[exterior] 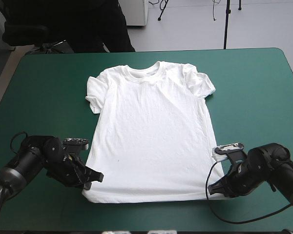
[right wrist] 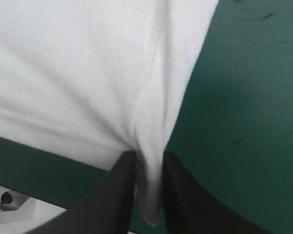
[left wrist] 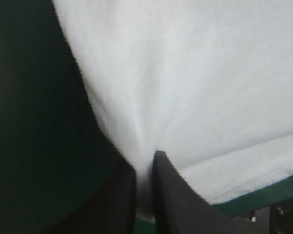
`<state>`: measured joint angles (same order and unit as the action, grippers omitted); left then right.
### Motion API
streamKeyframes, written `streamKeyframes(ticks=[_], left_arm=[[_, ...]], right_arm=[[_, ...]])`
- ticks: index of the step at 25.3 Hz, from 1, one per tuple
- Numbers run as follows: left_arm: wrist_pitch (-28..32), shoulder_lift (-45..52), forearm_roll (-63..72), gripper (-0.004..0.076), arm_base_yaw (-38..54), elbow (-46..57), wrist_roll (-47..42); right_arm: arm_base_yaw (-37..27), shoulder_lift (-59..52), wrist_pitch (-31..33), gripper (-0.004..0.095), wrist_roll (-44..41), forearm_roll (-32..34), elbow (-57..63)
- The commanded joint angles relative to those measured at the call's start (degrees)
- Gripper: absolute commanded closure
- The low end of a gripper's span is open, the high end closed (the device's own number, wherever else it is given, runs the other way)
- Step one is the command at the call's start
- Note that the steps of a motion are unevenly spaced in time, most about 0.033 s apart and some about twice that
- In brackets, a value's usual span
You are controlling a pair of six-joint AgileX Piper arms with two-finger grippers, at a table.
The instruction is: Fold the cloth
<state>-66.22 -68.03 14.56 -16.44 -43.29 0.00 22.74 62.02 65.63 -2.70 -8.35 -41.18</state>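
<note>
Left gripper [exterior: 94, 177] and right gripper [exterior: 211, 189] are each opening on a thin pinch at the T-shirt's [exterior: 151, 131] hem corners; uneven lifting could pull one corner free, skewing the fold.

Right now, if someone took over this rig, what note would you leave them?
Left gripper: jaws opening to let go of the T-shirt at its near left hem corner.
Right gripper: jaws opening to let go of the near right hem corner.
T-shirt lies spread flat on the teal-green cover, collar toward the far edge.
Left: every fold; none made yet.
</note>
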Motion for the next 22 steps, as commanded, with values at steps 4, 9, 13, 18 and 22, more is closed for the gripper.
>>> streamKeyframes(ticks=[4,9,13,18,22], left_arm=[[-6.04,0.88,0.74,0.0227,-0.16,-1.79,-0.48],[-4.08,1.79,-1.32,0.0205,-0.16,-16.39,-5.79],[1.95,-1.35,-9.21,0.0205,-0.05,-27.06,-9.70],[5.48,-9.16,-14.06,0.0205,0.03,-34.42,-11.10],[8.40,-17.60,-15.10,0.0205,0.03,-37.02,-11.13]], right_arm=[[0.11,-0.84,4.71,0.0201,-0.52,3.13,-3.62],[0.11,-0.84,-0.57,0.0192,-4.74,11.01,-14.63],[0.11,0.94,-5.40,0.0192,-8.99,16.65,-20.11],[0.11,5.22,-6.45,0.0192,-10.24,18.86,-25.84],[0.11,8.58,-8.58,0.0192,-10.24,19.02,-28.76]])
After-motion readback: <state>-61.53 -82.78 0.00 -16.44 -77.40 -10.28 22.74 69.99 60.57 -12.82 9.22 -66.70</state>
